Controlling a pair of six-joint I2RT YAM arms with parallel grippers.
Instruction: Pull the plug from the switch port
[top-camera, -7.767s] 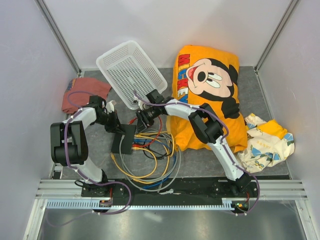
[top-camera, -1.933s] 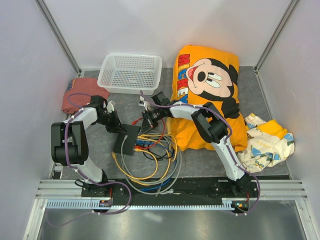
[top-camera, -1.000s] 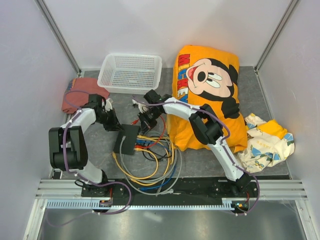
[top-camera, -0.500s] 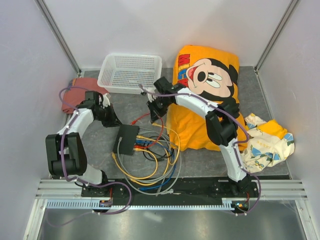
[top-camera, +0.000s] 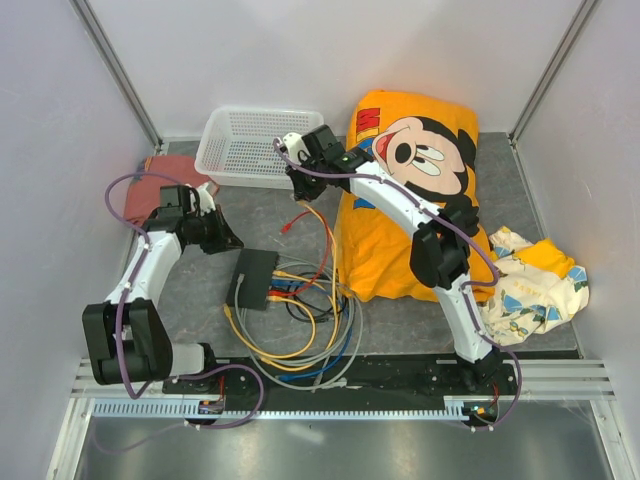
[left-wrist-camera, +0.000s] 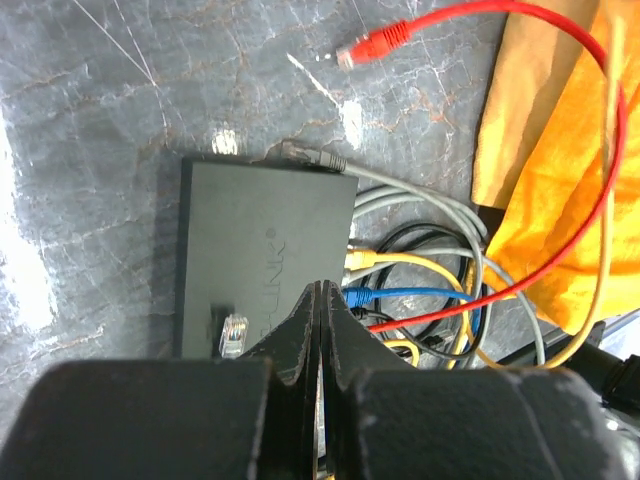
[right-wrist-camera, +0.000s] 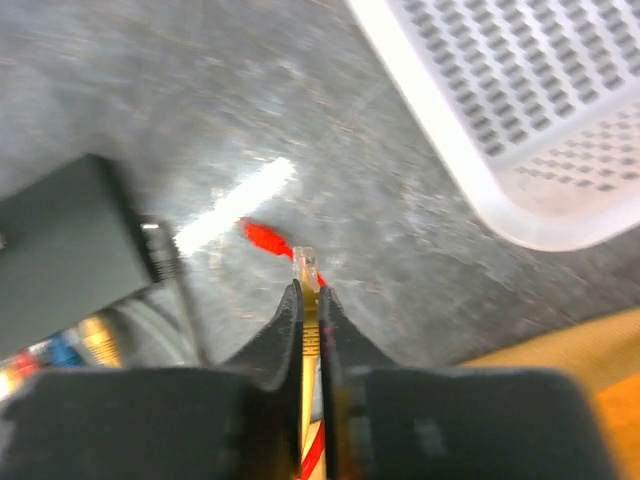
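Observation:
The flat black switch (top-camera: 252, 278) lies on the grey table with yellow, blue, grey and black cables plugged into its right side. It shows in the middle of the left wrist view (left-wrist-camera: 260, 260). My right gripper (top-camera: 299, 190) is shut on the clear plug (right-wrist-camera: 305, 265) of a yellow cable (top-camera: 322, 235) and holds it above the table, clear of the switch (right-wrist-camera: 60, 250). My left gripper (top-camera: 231, 242) is shut and empty, just up-left of the switch. A loose red plug (top-camera: 287, 227) lies on the table. It shows in both wrist views (left-wrist-camera: 375, 45) (right-wrist-camera: 265, 237).
A white mesh basket (top-camera: 262, 147) stands at the back, close to my right gripper, and shows in the right wrist view (right-wrist-camera: 520, 110). An orange Mickey pillow (top-camera: 420, 190) lies right of the cables. A red cloth (top-camera: 150, 190) is at the left and a patterned cloth (top-camera: 535, 280) at the right. Cable loops (top-camera: 300, 330) lie in front.
My right gripper has pulled up and back from the switch towards the basket, with the yellow plug in it. My left gripper has moved up. The basket, tipped earlier, now stands flat.

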